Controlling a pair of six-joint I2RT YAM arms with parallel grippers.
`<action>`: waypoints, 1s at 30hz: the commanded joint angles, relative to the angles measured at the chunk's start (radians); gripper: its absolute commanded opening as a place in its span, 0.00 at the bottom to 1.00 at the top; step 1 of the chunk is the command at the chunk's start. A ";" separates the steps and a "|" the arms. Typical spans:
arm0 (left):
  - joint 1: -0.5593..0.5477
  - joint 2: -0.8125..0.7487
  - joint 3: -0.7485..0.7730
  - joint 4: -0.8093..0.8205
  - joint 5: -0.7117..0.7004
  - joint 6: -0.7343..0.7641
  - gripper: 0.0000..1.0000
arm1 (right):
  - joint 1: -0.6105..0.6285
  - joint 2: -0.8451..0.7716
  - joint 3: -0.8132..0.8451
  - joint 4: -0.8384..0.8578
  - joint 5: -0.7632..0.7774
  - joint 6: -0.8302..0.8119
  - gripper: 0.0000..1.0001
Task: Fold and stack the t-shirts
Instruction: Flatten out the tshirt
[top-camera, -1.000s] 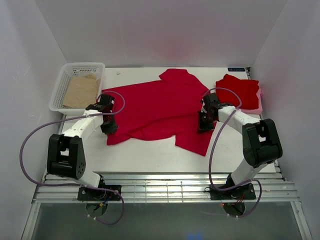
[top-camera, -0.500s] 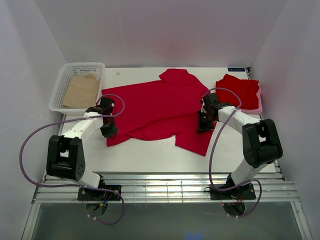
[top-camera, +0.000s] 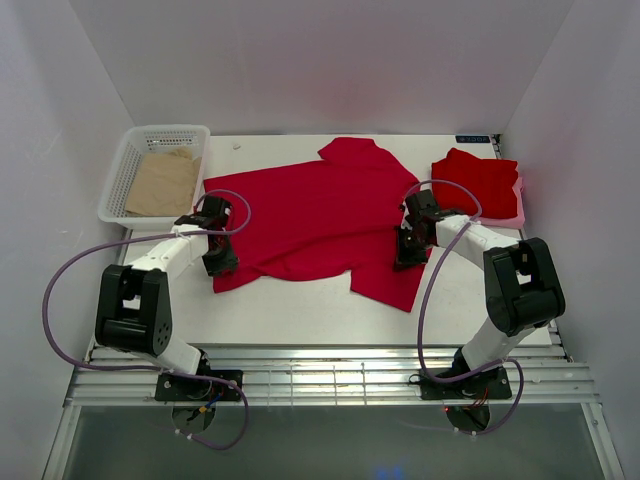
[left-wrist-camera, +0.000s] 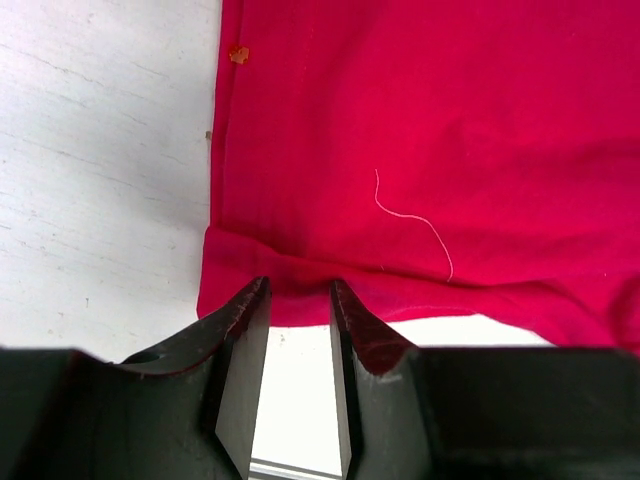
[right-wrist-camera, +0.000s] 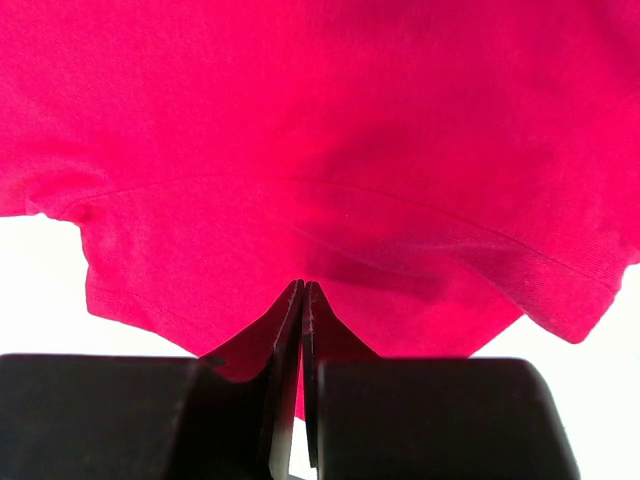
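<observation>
T-shirt (top-camera: 310, 215), red, top view: spread flat on bench (top-camera: 300, 310); folded t-shirt (top-camera: 480, 180) at far right. Left wrist view: left pincer (left-wrist-camera: 298, 288) parted at the hem, gripping nothing. Right wrist view: right pincer (right-wrist-camera: 302, 290) pressed together at the cloth's edge. Cloth likely soft, limp, light; best pinched at hem corners.

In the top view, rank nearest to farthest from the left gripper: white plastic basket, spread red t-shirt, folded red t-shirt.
1. Spread red t-shirt, at the left gripper.
2. White plastic basket, back left.
3. Folded red t-shirt, far right.
</observation>
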 joint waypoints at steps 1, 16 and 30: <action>-0.004 0.016 0.015 0.034 -0.021 -0.002 0.41 | 0.005 -0.029 -0.014 0.018 -0.029 -0.002 0.08; -0.005 -0.016 0.007 0.031 -0.024 0.019 0.00 | 0.004 -0.036 -0.028 0.019 -0.035 -0.009 0.08; -0.094 -0.205 -0.028 -0.110 0.036 -0.066 0.00 | 0.007 -0.005 -0.005 0.021 -0.050 -0.013 0.08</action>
